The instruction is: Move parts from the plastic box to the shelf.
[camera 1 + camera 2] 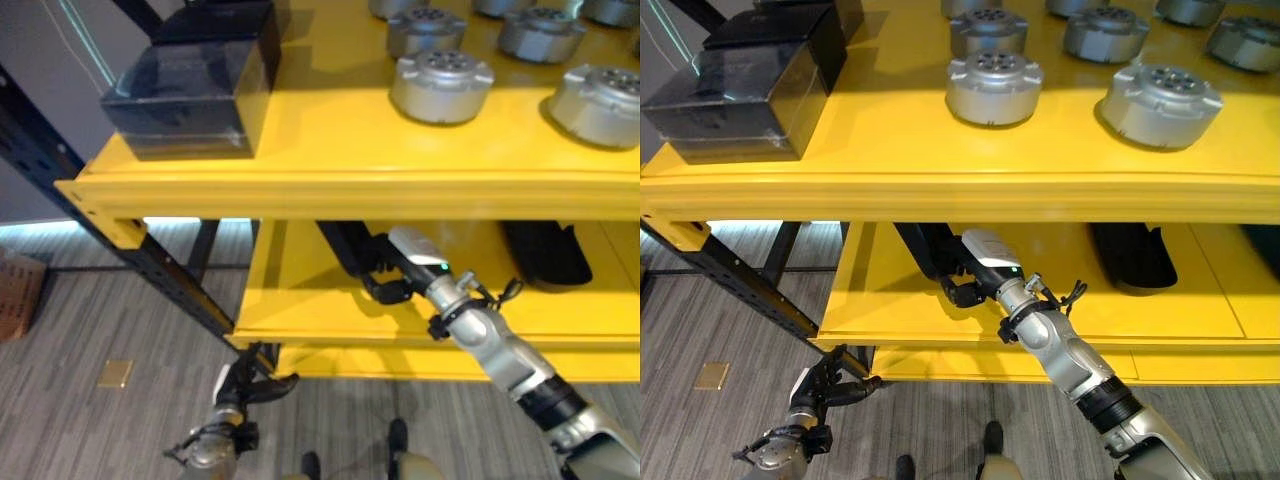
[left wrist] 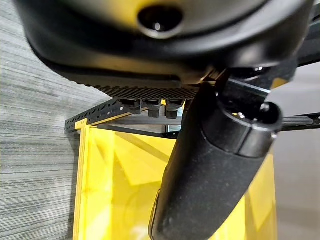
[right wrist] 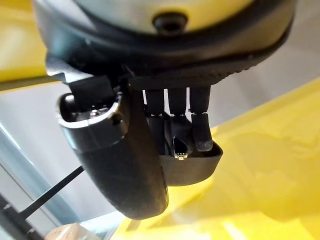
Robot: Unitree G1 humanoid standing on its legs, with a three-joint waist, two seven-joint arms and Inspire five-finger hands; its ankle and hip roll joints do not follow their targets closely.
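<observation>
Yellow shelf (image 1: 330, 150): three levels show, an upper board, a lower board (image 1: 890, 290) beneath it and another at the bottom, carried on a dark perforated frame (image 1: 150, 262).
Silver parts (image 1: 993, 87): round metal pieces with holes in their tops stand on the upper board, toward its right half; one sits near the front edge at the middle, another (image 1: 1160, 103) near the front edge further right, and more stand behind them toward the back.
Dark box (image 1: 740, 90): translucent black plastic, standing at the upper board's front left corner; what it holds cannot be told.
Right hand (image 1: 962, 280): reaching in between the upper two boards, above the lower board's left half; in the right wrist view its fingers (image 3: 200, 130) are curled over the rim of a dark plastic piece (image 3: 192, 167) with the thumb (image 3: 120, 160) alongside, so it grips that piece.
Dark tray (image 1: 1130, 255): lying on the lower board to the right of that hand, well back from the front edge.
Left hand (image 1: 825, 385): held well above the floor, in front of the lower board's front left corner, touching nothing; fingers loosely bent and apart, thumb standing out.
Floor (image 1: 100, 330): grey striped carpet with a small tan plate (image 1: 116, 374) set into it.
</observation>
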